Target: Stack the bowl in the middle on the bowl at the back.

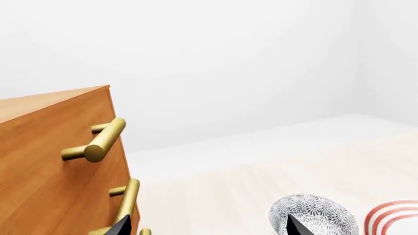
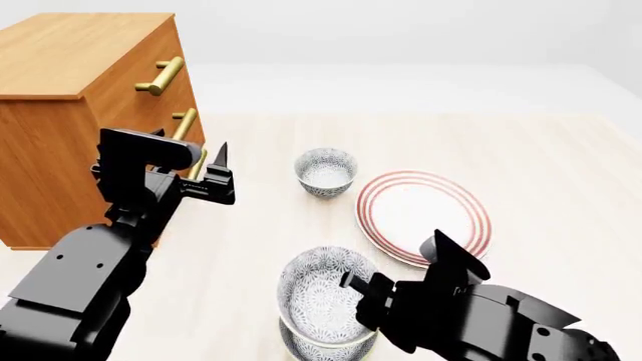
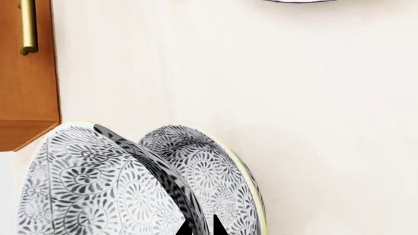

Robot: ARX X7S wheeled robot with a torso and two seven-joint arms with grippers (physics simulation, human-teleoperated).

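Right hand (image 2: 353, 295) pinches the middle bowl's (image 2: 323, 289) rim, fingers closed.

Three bowls (image 2: 326, 171) (image 2: 323, 295) (image 2: 301, 347), one plate (image 2: 425, 216), one dresser (image 2: 75, 105).

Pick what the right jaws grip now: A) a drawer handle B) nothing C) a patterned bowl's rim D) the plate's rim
C: in the head view the right gripper sits on the rim of the lifted bowl, with another bowl showing just below it; the right wrist view shows the jaw tips either side of that bowl's wall. The plate lies untouched.
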